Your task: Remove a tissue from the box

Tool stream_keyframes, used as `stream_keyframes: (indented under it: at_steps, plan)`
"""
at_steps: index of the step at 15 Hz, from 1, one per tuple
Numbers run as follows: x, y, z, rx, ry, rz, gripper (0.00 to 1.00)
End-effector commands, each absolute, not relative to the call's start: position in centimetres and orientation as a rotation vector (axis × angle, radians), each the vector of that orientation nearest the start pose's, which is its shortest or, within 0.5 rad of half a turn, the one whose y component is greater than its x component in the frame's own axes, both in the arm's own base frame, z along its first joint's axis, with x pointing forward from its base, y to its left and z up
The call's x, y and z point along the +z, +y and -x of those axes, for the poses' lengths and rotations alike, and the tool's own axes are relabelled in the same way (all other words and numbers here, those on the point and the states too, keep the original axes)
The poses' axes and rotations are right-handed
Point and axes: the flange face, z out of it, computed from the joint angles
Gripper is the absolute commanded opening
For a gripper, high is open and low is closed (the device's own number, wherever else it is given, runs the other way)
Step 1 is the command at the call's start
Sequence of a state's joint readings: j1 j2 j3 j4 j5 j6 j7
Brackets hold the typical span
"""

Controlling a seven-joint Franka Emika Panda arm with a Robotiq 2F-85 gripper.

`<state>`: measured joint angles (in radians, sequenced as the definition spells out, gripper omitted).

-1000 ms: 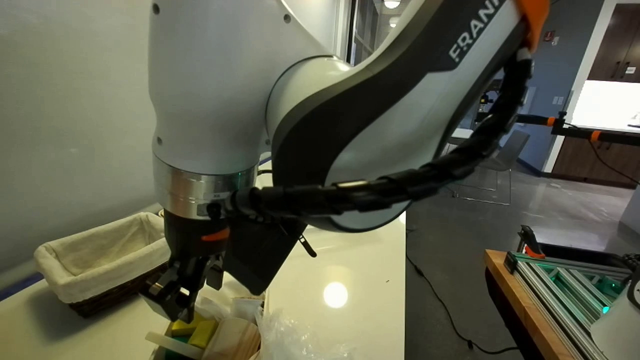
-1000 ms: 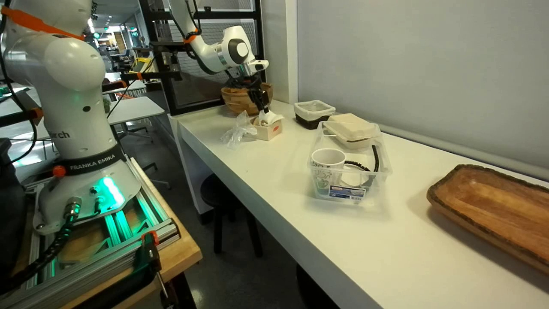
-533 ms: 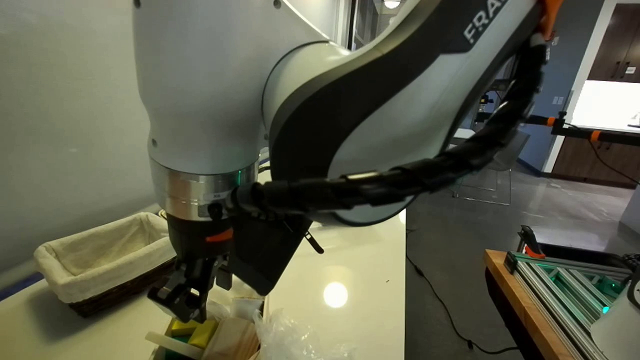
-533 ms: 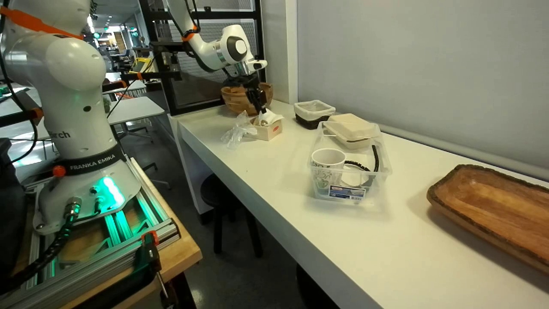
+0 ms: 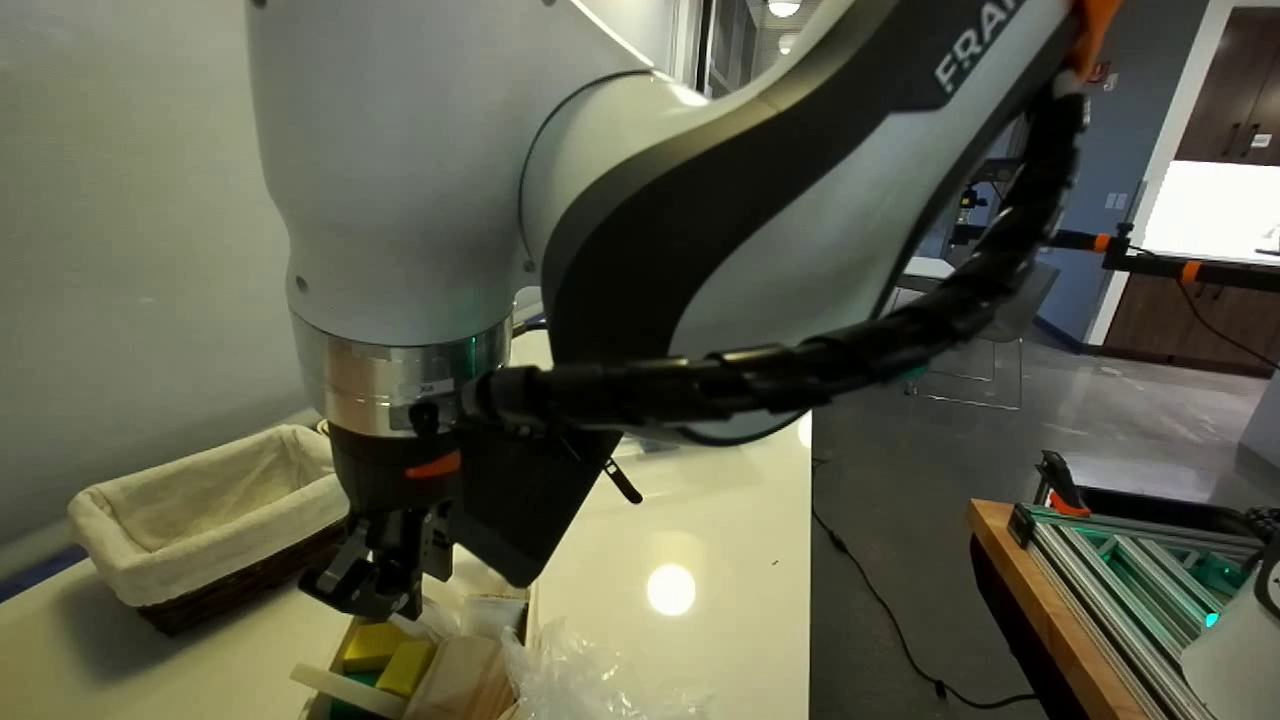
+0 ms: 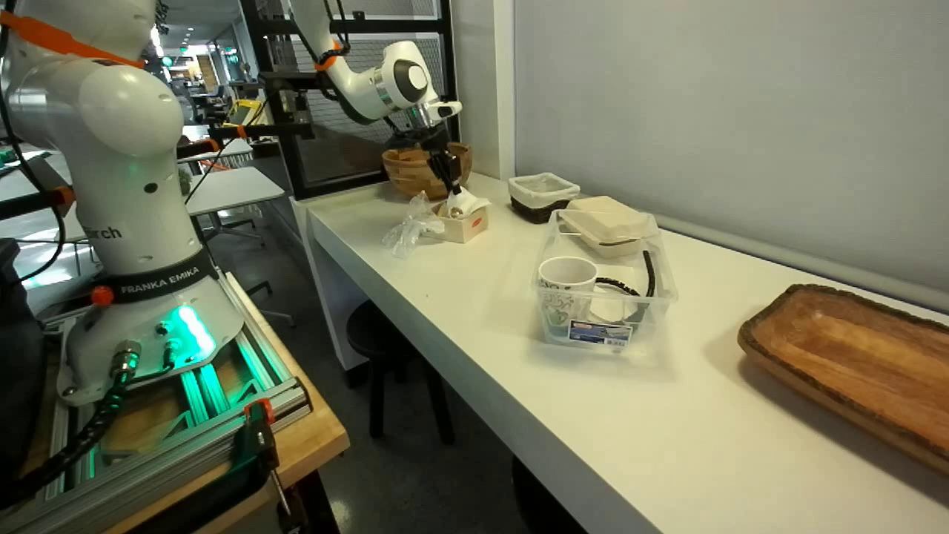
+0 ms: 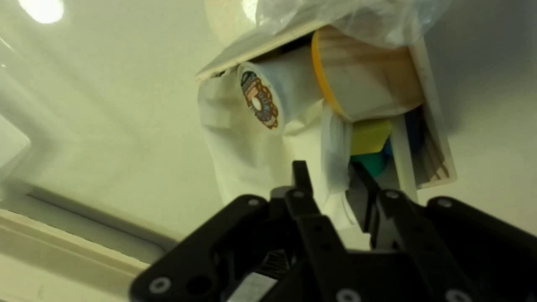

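Observation:
A cream open box (image 6: 474, 226) stands near the far end of the counter; its rim shows in the wrist view (image 7: 449, 167). A white tissue-like sheet (image 7: 247, 163) hangs over the box's side and bulges above it in an exterior view (image 6: 471, 202). My gripper (image 7: 325, 167) points down over the box with its fingers apart. Part of the white sheet and a folded pale piece (image 7: 337, 151) appear between the fingers. Whether a finger touches them I cannot tell. The gripper also shows in both exterior views (image 5: 405, 590) (image 6: 454, 189).
The box also holds a paper cup (image 7: 369, 79), a white roll-like pod (image 7: 289, 79) and yellow blocks (image 5: 405, 668). Beside it lie a clear plastic bag (image 6: 409, 226) and a lined basket (image 5: 205, 520). A wooden bowl (image 6: 404, 174), plastic bin (image 6: 593, 326) and wooden tray (image 6: 852, 348) share the counter.
My gripper has shifted slightly to the right in an exterior view and turned a little above the box. The arm has moved slightly with it. The box has stayed put.

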<state>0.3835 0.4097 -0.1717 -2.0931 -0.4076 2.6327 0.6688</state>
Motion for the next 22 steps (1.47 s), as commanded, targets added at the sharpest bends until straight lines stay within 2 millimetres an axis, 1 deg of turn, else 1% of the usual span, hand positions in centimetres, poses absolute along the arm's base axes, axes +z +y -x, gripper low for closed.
stream_keyframes:
  at_steps: [1,2,3,4,7,8,9,11,12,13,14,15,16,17,18,19,20,21,22]
  plan:
    - [24.1,13.8,-57.8,-0.4,0.174,3.351,0.25]
    - [24.1,13.8,-57.7,-0.396,0.18,3.354,0.22]
    - [24.2,13.8,-57.7,-0.394,0.182,3.359,0.24]
    - [24.2,13.8,-57.6,-0.388,0.184,3.363,0.22]
    - [24.6,13.8,-57.4,-0.384,0.181,3.376,0.27]
    - [24.8,13.8,-57.2,-0.375,0.18,3.382,0.27]
    - [25.0,13.8,-57.1,-0.369,0.18,3.39,0.3]
    - [25.1,13.8,-57.1,-0.36,0.178,3.402,0.32]
    - [25.1,13.8,-57.0,-0.349,0.178,3.406,0.29]
    - [25.0,13.8,-57.1,-0.353,0.17,3.405,0.3]
    - [24.9,13.9,-57.2,-0.364,0.162,3.399,0.24]
    - [24.8,13.9,-57.3,-0.376,0.15,3.393,0.21]
    - [24.6,13.9,-57.4,-0.379,0.148,3.394,0.18]
    - [24.5,13.9,-57.5,-0.386,0.136,3.388,0.17]
    - [24.3,13.8,-57.6,-0.396,0.136,3.388,0.21]
    - [24.2,13.8,-57.7,-0.398,0.13,3.383,0.18]
    - [24.0,13.7,-57.8,-0.404,0.127,3.384,0.19]
    - [23.9,13.6,-57.8,-0.404,0.126,3.385,0.21]
    - [23.7,13.5,-57.8,-0.403,0.117,3.379,0.27]
